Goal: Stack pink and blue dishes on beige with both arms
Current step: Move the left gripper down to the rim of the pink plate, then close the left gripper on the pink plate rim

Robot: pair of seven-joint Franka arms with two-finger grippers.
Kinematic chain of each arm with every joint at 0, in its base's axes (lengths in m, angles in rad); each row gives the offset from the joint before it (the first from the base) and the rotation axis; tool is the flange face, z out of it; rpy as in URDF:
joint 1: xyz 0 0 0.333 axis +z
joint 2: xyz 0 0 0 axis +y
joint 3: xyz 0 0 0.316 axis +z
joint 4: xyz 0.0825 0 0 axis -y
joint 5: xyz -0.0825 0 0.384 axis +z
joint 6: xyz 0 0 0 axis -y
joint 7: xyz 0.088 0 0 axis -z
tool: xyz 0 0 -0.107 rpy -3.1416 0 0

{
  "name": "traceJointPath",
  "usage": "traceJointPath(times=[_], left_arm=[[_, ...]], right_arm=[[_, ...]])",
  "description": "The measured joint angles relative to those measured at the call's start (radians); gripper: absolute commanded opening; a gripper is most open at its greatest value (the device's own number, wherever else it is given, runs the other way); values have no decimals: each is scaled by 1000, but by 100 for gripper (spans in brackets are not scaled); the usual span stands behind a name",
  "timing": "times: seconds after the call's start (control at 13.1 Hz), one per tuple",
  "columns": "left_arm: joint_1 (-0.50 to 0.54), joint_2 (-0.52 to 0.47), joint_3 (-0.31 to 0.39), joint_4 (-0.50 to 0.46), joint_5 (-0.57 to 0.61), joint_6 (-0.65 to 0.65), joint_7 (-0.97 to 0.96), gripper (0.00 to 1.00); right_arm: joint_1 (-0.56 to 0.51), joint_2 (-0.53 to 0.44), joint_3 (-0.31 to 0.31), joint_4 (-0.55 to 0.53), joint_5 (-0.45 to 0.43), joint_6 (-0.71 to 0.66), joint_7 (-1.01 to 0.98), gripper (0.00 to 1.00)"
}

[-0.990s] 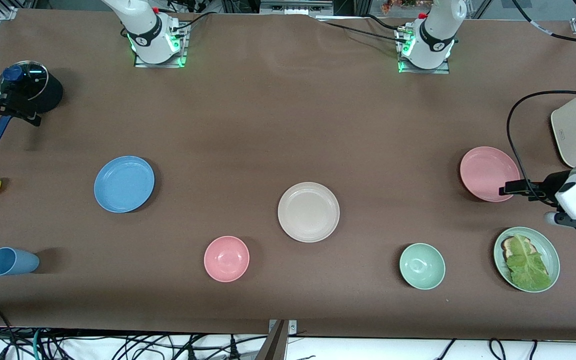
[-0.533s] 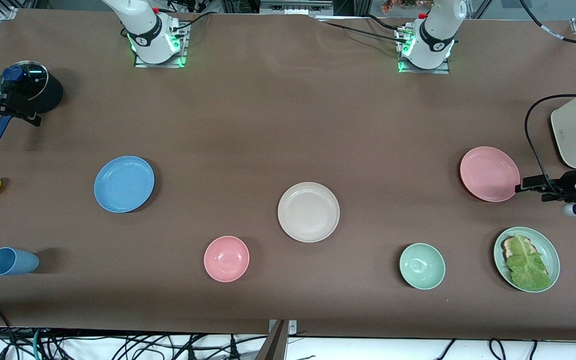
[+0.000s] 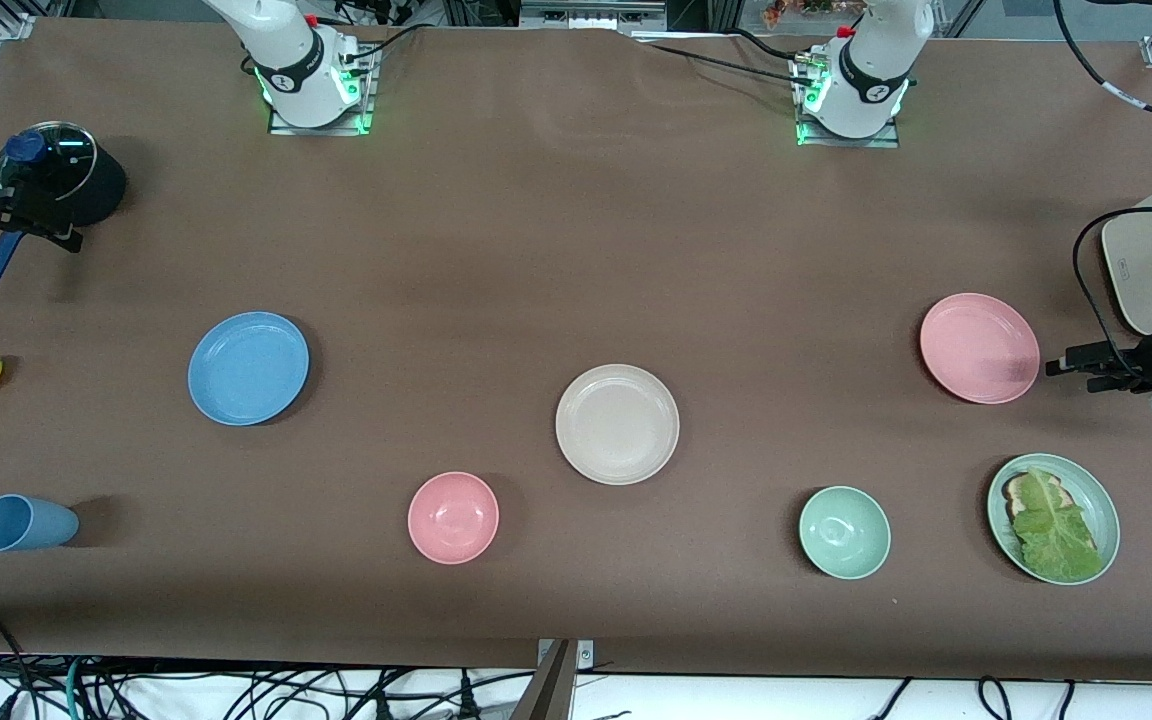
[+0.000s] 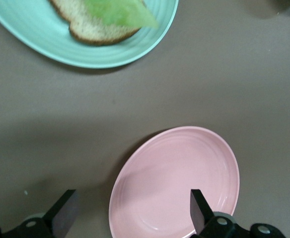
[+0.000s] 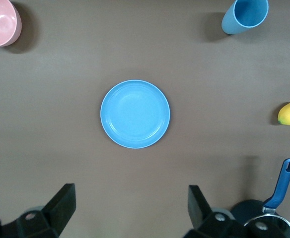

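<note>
On the brown table (image 3: 536,250) the beige plate (image 3: 617,424) sits mid-surface, with the blue plate (image 3: 248,368) at its 9 o'clock and the pink plate (image 3: 980,348) around 3, all well apart. The left gripper (image 3: 1058,365) hangs just beside the pink plate, fingers (image 4: 198,210) spread wide. The right gripper (image 5: 130,208) is up high over the pot (image 3: 61,186) corner, also wide open. Cables (image 3: 236,690) run along the table's edge at 6.

A robot lab — bolted arm bases (image 3: 314,75), cable tangle (image 3: 236,690) under the table (image 3: 536,250).
</note>
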Motion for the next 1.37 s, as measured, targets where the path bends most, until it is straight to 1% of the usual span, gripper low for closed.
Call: traceJointPath(times=[0.15, 0.38, 0.53, 0.69, 0.99, 1.37], left_arm=[[18, -11, 15, -39, 0, 1, 2, 99], [29, -77, 38, -148, -1, 28, 6, 99], [43, -101, 40, -214, -23, 70, 10, 99], [57, -104, 40, -266, -52, 128, 34, 99], [67, -102, 33, -302, -83, 177, 57, 98], [66, -72, -28, -313, -134, 249, 57, 98]], right_arm=[[0, 0, 0, 0, 0, 0, 0, 100], [0, 0, 0, 0, 0, 0, 0, 100], [0, 0, 0, 0, 0, -1, 0, 100], [0, 0, 0, 0, 0, -1, 0, 100], [0, 0, 0, 0, 0, -1, 1, 100], [0, 0, 0, 0, 0, -1, 1, 100]])
